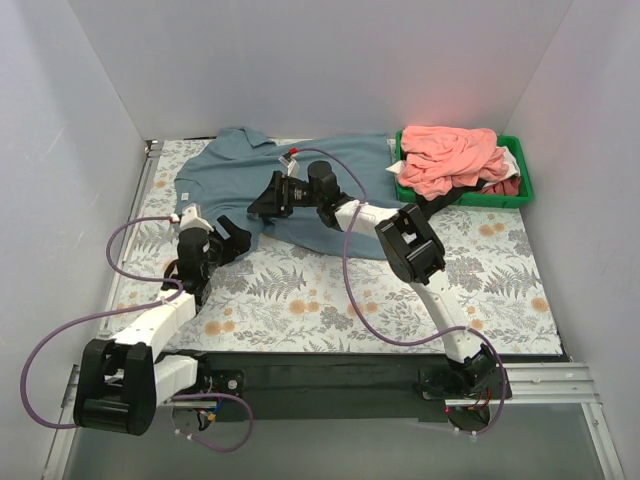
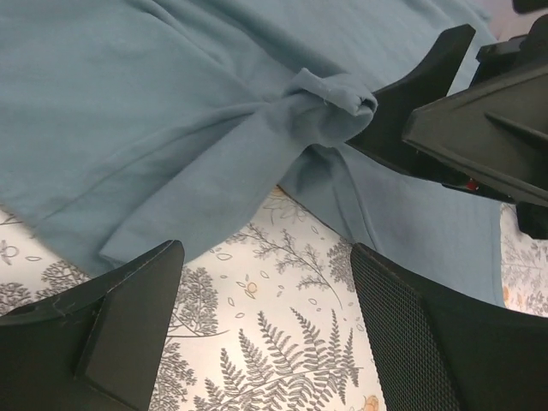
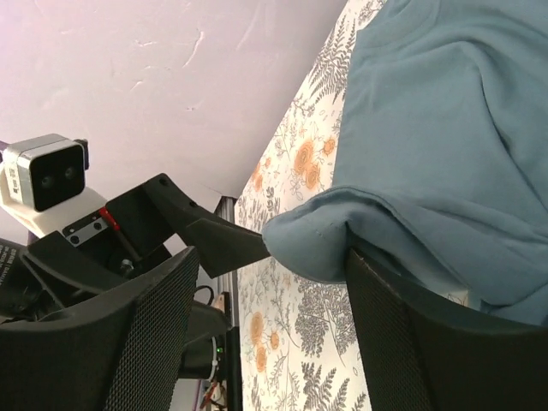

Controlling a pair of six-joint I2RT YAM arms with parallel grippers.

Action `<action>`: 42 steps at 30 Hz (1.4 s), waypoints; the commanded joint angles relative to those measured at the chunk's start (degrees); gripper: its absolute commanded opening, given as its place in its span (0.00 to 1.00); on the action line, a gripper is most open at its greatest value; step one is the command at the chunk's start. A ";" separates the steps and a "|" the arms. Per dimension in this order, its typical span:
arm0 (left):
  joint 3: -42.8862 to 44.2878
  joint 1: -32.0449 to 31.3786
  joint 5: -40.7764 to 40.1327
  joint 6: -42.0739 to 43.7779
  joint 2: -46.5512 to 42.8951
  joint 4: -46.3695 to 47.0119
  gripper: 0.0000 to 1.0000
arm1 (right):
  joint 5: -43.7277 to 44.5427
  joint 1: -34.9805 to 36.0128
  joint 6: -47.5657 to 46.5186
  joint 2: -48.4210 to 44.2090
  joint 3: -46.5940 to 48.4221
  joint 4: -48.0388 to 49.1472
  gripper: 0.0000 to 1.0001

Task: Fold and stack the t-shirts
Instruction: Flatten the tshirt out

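1. Counting first: one blue shirt (image 1: pixel 300 180) lies spread over the far left of the cover (image 1: pixel 300 300); one green bin (image 1: pixel 526 180) sits at the far right, holding a pink heap (image 1: pixel 450 160) with a white scrap (image 1: pixel 511 159) and a dark red bit (image 1: pixel 503 187) on its right side; there are two arms and two claws.
2. The left claw (image 1: pixel 238 238) hangs at the shirt's near left edge, its jaws wide apart and holding nothing; in its own wrist view only the cover shows in the gap, with the shirt's hem just beyond.
3. The right claw (image 1: pixel 265 203) is over the middle of the shirt, its jaws likewise wide apart and pinching nothing; a bunched fold (image 3: pixel 308 244) of the shirt rests against the tip of one finger (image 3: pixel 428 342).
4. Hard to tell: how many shirts make up the pink heap; the right arm hides part of the blue shirt's near right edge; a dark strip (image 1: pixel 445 205) at the bin's near edge could be black cloth or part of the arm.
5. Around: white walls (image 1: pixel 300 60) close three sides; purple cables (image 1: pixel 60 340) loop from both arms; the left wrist's camera (image 3: pixel 43 171) shows in the right wrist view; the two claws are near each other, the fold between them.
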 commanded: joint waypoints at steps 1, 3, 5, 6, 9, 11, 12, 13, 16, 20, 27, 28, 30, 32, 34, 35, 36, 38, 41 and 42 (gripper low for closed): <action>1.65 -2.33 -0.54 -0.43 0.17 0.39 0.78 | 0.83 -0.86 -3.86 -6.26 -2.75 4.07 0.76; 1.65 -5.05 -0.97 -0.88 2.01 1.09 0.78 | 1.10 -1.38 -5.61 -8.11 -5.11 4.07 0.77; 1.92 -7.24 -2.81 -1.05 4.90 0.92 0.78 | 2.06 -1.73 -7.11 -9.69 -7.22 4.07 0.77; 2.00 -7.69 -4.13 -1.31 5.79 1.01 0.78 | 2.50 -2.00 -8.51 -11.44 -8.37 4.16 0.76; 2.00 -8.66 -4.23 -1.58 8.51 1.97 0.75 | 4.87 -2.79 -10.36 -14.95 -13.64 4.16 0.77; 1.83 -9.45 -4.84 -1.84 10.62 3.38 0.73 | 5.76 -3.23 -11.77 -16.02 -16.02 4.16 0.77; 2.00 -9.54 -5.45 -1.93 11.41 3.47 0.73 | 5.76 -3.58 -11.86 -16.46 -16.46 4.16 0.77; 2.53 -9.72 -7.46 -1.93 13.16 3.55 0.73 | 5.50 -3.67 -12.13 -16.64 -16.99 4.16 0.77; 3.49 -9.81 -10.98 -1.41 16.24 3.90 0.72 | 5.32 -3.67 -13.09 -17.43 -18.13 4.16 0.77; 5.43 -9.89 -13.09 -1.14 18.97 4.61 0.72 | 5.32 -3.85 -14.50 -19.18 -20.15 4.16 0.76; 8.42 -9.81 -14.34 -0.08 23.54 6.46 0.59 | 5.49 -4.46 -17.40 -23.40 -26.39 4.07 0.76; 8.77 -9.89 -14.25 -0.08 24.33 6.19 0.54 | 5.32 -4.55 -17.58 -24.45 -27.27 4.07 0.76; 9.65 -9.89 -13.63 0.09 24.52 6.10 0.45 | 4.79 -4.99 -18.19 -25.69 -29.54 3.98 0.76; 10.35 -9.89 -13.46 0.35 24.34 4.88 0.33 | 4.70 -5.34 -18.89 -27.88 -31.31 3.89 0.75; 11.49 -9.89 -13.28 0.97 23.29 2.08 0.26 | 4.53 -6.04 -19.77 -29.55 -34.29 3.81 0.75; 12.11 -9.89 -13.28 1.23 22.76 0.76 0.22 | 4.35 -6.39 -19.86 -30.95 -35.35 3.81 0.75; 12.55 -9.89 -13.19 1.84 22.15 -0.65 0.22 | 3.74 -7.09 -19.95 -31.75 -36.14 3.81 0.75; 14.39 -9.89 -12.58 2.81 20.13 -5.39 0.20 | 2.95 -7.71 -20.39 -33.68 -38.25 3.54 0.75; 18.16 -9.81 -11.09 4.74 18.72 -12.43 0.19 | 2.50 -9.29 -21.53 -35.97 -40.54 2.49 0.75; 18.96 -9.81 -10.91 5.18 18.54 -13.31 0.19 | 2.77 -9.56 -21.88 -36.50 -40.89 1.96 0.75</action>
